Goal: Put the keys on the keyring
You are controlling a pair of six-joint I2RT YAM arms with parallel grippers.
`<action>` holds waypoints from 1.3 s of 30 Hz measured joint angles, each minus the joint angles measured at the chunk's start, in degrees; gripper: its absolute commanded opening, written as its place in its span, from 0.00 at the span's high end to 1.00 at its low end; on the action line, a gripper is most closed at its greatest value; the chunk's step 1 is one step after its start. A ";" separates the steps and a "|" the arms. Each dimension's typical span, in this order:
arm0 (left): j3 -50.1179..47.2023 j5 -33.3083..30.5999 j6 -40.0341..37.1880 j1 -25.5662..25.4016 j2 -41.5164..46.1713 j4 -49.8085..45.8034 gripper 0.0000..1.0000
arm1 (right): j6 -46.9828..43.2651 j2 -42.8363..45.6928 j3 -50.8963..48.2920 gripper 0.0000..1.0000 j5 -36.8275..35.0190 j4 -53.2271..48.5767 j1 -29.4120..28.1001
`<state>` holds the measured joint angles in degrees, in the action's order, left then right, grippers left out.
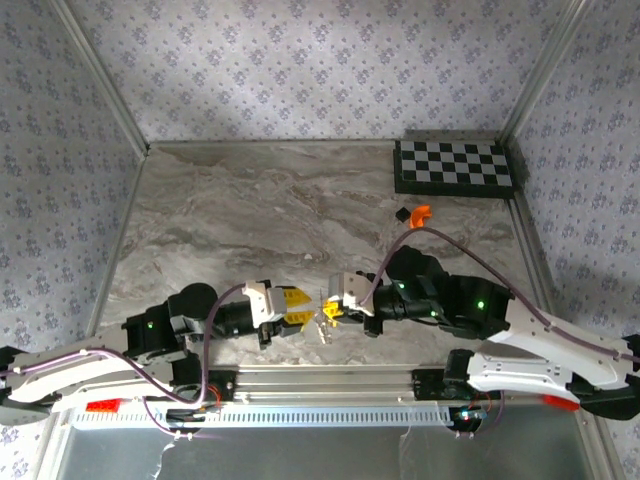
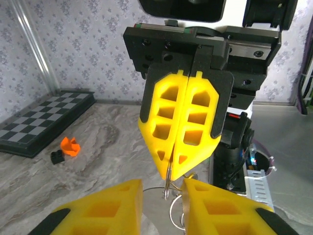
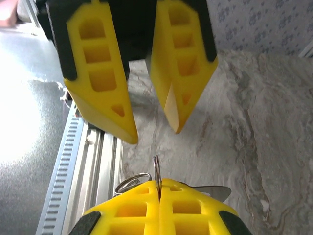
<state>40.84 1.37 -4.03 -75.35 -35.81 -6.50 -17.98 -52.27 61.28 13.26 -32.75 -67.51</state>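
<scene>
1 marble table (image 1: 250, 200), floral walls (image 1: 300, 60), chessbd (image 1: 455, 167)

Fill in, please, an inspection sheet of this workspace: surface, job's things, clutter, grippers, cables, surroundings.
Surface: grey marbled table.
Job's things: keyring pinched edge-on; silvery keys beside it, number unclear.
Clutter: chessboard, orange piece, black piece, far right.
Grippers: right gripper shut on keyring; left gripper open, facing it, not touching.
Cables: purple cables along both arms.
Surroundings: patterned walls; metal rail at near edge.
</scene>
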 measured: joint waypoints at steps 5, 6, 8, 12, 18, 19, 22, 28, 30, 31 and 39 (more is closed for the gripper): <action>0.72 -0.79 -0.90 -0.02 -0.98 -1.51 0.71 | -1.14 -3.10 2.54 1.00 -0.85 -4.70 0.04; 0.72 -0.79 -1.03 -0.02 -1.14 -1.81 0.71 | -1.16 -3.54 2.84 1.00 -0.92 -5.46 0.04; 0.74 -0.76 -1.11 -0.02 -1.75 -2.40 0.70 | -1.18 -3.96 3.26 1.00 -1.09 -6.47 0.04; 0.76 -0.76 -1.11 -0.02 -2.84 -2.89 0.69 | -1.22 -4.35 4.39 1.00 -1.14 -7.91 0.04; 0.76 -0.74 -1.09 -0.02 -3.87 -2.97 0.70 | -2.01 -5.46 6.60 1.00 -1.57 -9.14 0.04; 0.76 -0.74 -1.09 -0.02 -4.00 -2.93 0.71 | -2.05 -5.53 6.71 1.00 -1.57 -9.14 0.04; 0.81 -0.74 -1.16 -0.02 -4.52 -2.93 0.78 | -2.23 -5.77 6.80 1.00 -1.57 -9.16 0.02; 0.81 -0.61 -1.66 -0.02 -5.64 -2.93 0.90 | -2.45 -6.45 6.82 1.00 -1.55 -9.18 -0.02; 0.81 -0.63 -1.77 0.00 -5.66 -3.13 0.94 | -2.47 -6.67 6.82 1.00 -1.57 -9.27 -0.02; 0.81 -0.63 -1.86 -0.02 -5.66 -3.23 0.96 | -2.47 -6.69 6.82 1.00 -1.57 -9.35 -0.02; 0.81 -0.57 -1.90 -0.02 -5.60 -3.58 1.00 | -2.64 -6.97 6.95 0.92 -1.95 -9.73 -0.35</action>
<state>41.65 0.80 -5.93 -75.37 -41.41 -10.09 -20.62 -59.24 68.23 11.31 -42.48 -67.85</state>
